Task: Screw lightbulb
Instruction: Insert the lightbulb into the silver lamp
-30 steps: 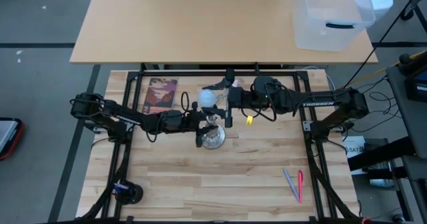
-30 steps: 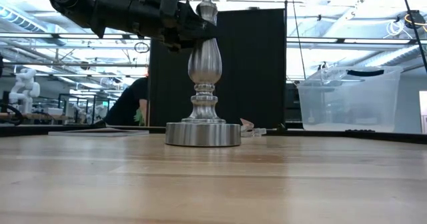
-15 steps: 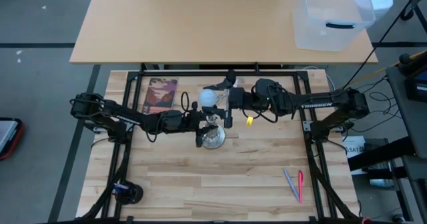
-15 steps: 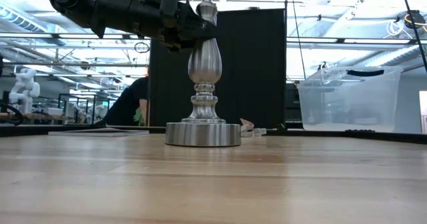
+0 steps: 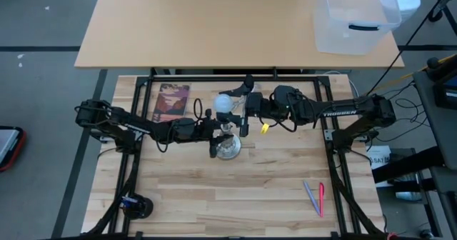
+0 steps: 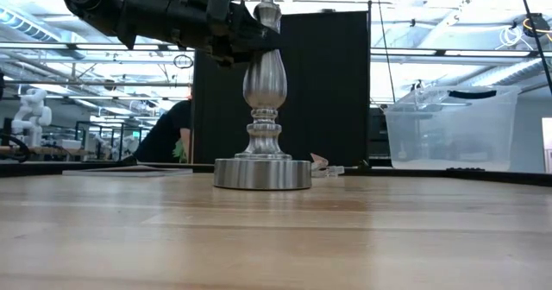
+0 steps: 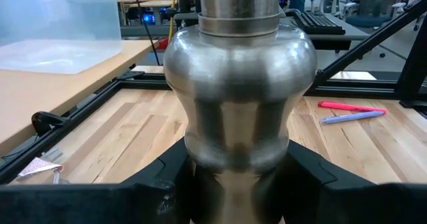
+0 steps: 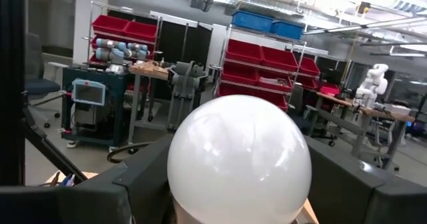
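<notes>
The silver stand [image 6: 262,100] rests on its round base [image 5: 228,149] at the table's middle. My left gripper [image 5: 220,133] reaches in level from the left and is shut on the stand's post. The white lightbulb [image 5: 224,103] sits high above the table, just on the far side of the stand in the high view, and is out of the low view. My right gripper [image 5: 230,106] comes level from the right and is shut on the lightbulb. The bulb's screw base is hidden, and I cannot tell whether it meets the stand's top. My left gripper pinches the post's upper part [image 7: 235,184], just under a rounded bulge [image 7: 239,71], between its two fingers [image 7: 167,184]. The fingers come level from the table's left and lie across the post. The stand is upright with its base on the table. My right gripper holds the lightbulb by the lower sides of its globe [image 8: 193,197], one finger [image 8: 133,181] on each side. The fingers come level from the table's right. The bulb is clear of the table, globe up.
A picture card [image 5: 171,101] lies far left of the stand. Two pens [image 5: 315,197] lie near right, and a black round thing [image 5: 136,206] near left. A clear bin [image 5: 355,17] stands on the table beyond. A person [image 6: 168,133] sits behind.
My right gripper has rolled a little about its own line with the lightbulb, which has shifted slightly toward the far edge in the high view. The stand and my left gripper have kept still.
</notes>
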Controlling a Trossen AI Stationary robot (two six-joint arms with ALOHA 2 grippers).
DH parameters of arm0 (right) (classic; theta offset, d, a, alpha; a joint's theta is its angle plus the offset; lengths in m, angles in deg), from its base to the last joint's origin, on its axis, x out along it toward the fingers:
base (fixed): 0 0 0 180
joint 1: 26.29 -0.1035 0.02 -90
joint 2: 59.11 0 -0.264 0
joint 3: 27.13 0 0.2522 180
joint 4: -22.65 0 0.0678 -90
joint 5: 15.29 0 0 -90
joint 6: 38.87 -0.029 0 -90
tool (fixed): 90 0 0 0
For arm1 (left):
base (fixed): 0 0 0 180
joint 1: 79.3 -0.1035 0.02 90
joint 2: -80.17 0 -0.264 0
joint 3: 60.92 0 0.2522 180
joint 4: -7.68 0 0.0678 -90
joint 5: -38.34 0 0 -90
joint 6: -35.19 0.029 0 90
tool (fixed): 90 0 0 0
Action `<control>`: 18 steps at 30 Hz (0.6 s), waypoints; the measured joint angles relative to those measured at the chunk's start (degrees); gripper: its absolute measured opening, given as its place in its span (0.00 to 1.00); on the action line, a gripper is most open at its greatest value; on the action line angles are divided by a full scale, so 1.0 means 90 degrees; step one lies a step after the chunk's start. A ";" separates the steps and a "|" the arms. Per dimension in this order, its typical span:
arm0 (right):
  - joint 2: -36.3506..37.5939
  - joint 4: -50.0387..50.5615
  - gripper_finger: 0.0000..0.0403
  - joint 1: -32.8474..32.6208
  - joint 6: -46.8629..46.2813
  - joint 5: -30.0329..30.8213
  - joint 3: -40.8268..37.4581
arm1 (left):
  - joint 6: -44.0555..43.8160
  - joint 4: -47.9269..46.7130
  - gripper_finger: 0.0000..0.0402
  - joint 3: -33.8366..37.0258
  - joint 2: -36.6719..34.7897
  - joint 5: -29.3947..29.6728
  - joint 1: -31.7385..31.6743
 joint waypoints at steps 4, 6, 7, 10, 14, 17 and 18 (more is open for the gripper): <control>-0.0005 0.0021 0.69 -0.0153 0.0069 0.0467 -0.0002 | 0.0004 0.0000 0.39 0.0000 0.0000 0.0000 0.0000; -0.0005 0.0035 0.69 -0.0237 0.0087 0.0580 -0.0002 | 0.0004 0.0000 0.39 0.0000 0.0000 0.0000 0.0000; -0.0007 0.0049 0.69 -0.0272 0.0092 0.0607 -0.0002 | 0.0004 0.0000 0.39 0.0000 0.0000 0.0000 0.0000; -0.0011 0.0104 0.69 -0.0406 0.0139 0.0971 -0.0007 | 0.0003 0.0002 0.39 0.0000 0.0000 0.0000 0.0000; -0.0015 0.0124 0.69 -0.0545 0.0102 0.1460 -0.0010 | 0.0001 0.0027 0.39 0.0000 0.0000 0.0000 0.0002; -0.0017 0.0124 0.69 -0.0660 0.0095 0.1832 -0.0012 | -0.0003 0.0036 0.39 0.0000 0.0000 0.0000 0.0001; -0.0017 0.0122 0.69 -0.0687 0.0103 0.1912 -0.0012 | -0.0003 0.0040 0.39 0.0000 0.0000 0.0000 0.0002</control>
